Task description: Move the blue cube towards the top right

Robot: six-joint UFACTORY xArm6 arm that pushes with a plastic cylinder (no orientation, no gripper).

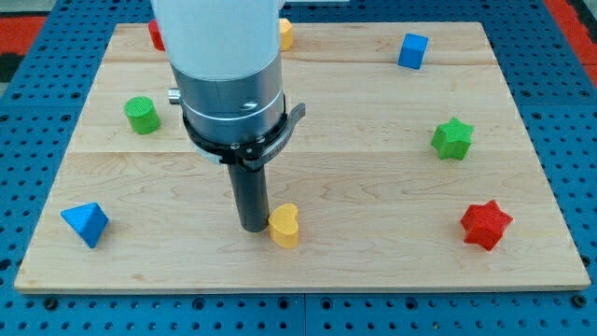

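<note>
The blue cube sits near the view's top right of the wooden board. My tip rests on the board low in the middle, touching the left side of a yellow heart-shaped block. The tip is far from the blue cube, down and to its left. The arm's wide grey and white body rises above the rod and hides part of the board's top centre.
A green cylinder is at the left, a blue pyramid-like block at bottom left. A green star and a red star are at right. A red block and a yellow block peek out beside the arm at top.
</note>
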